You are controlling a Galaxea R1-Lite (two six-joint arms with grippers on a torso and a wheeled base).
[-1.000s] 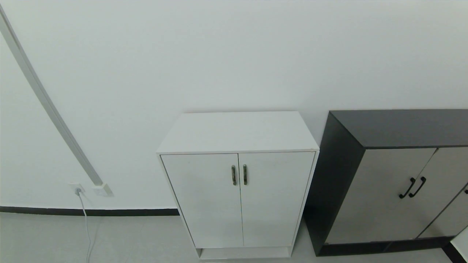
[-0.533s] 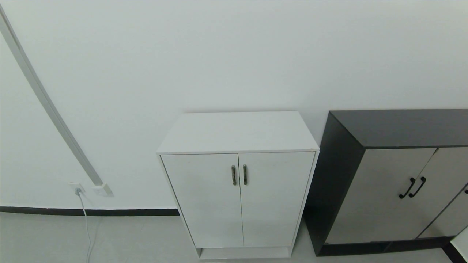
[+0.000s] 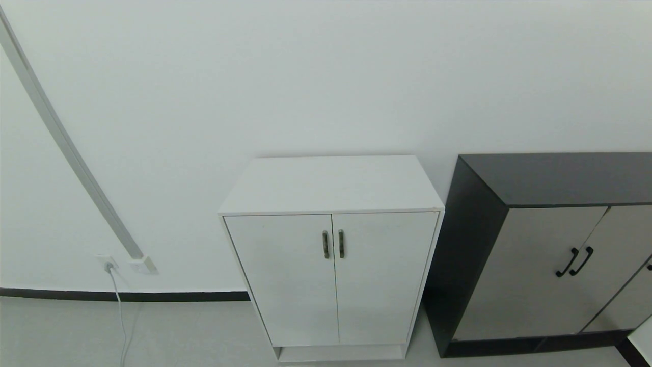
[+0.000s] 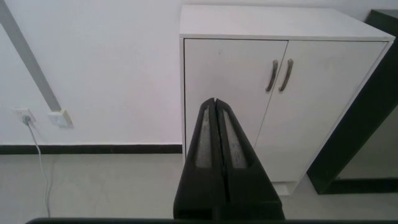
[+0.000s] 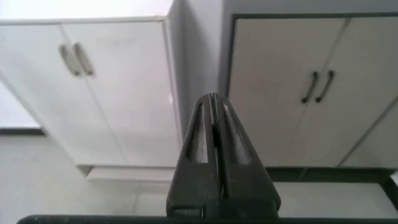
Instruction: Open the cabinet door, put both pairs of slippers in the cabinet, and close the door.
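A white two-door cabinet stands against the wall with both doors closed and two dark vertical handles at the middle seam. In the left wrist view the white cabinet is ahead and my left gripper is shut with nothing in it, some way short of the left door. In the right wrist view my right gripper is shut and holds nothing, level with the gap between the white cabinet and the dark one.
A black cabinet with grey doors stands right of the white one, close beside it. A wall socket with a plugged cable and a slanted cable duct are on the wall to the left. Grey floor lies in front.
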